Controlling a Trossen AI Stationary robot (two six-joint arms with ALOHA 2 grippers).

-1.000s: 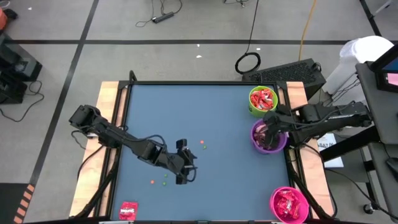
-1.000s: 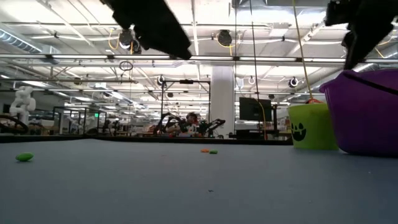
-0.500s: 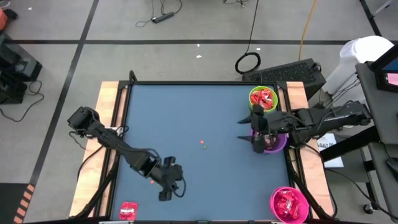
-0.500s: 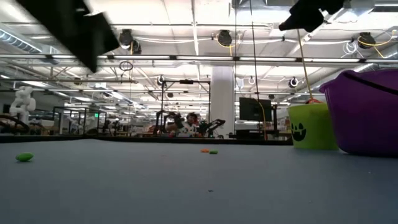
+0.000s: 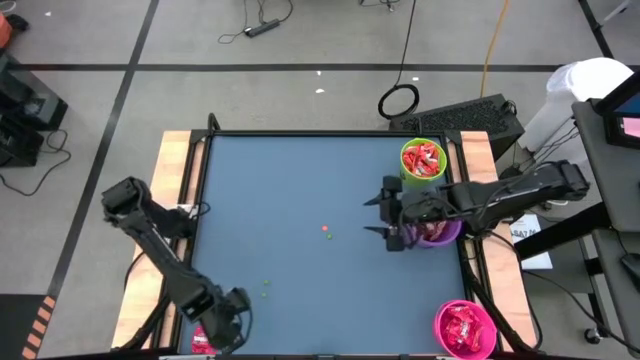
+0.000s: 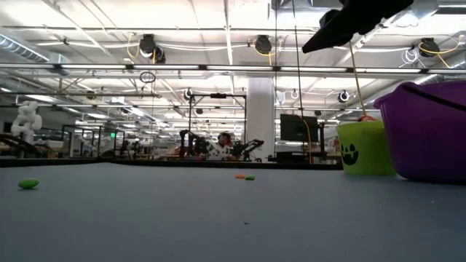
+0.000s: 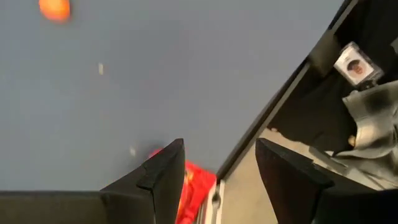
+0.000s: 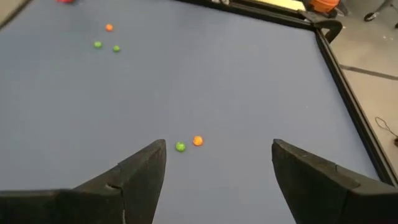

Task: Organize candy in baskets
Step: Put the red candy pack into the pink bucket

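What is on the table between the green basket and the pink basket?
The purple basket sits between the lime green basket and the pink basket, along the table's right edge in the high view.

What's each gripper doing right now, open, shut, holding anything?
Left gripper: open, empty, over the red candy at the table's near-left edge.
Right gripper: open, empty, beside the purple basket.

My two arms are dark, near black, built of slim jointed links with blocky housings at the joints. My left gripper (image 7: 217,171) ends in two flat, matte black fingers (image 7: 165,171) with angled tips. My right gripper (image 8: 217,168) has the same broad, wedge-shaped black fingers (image 8: 140,171).
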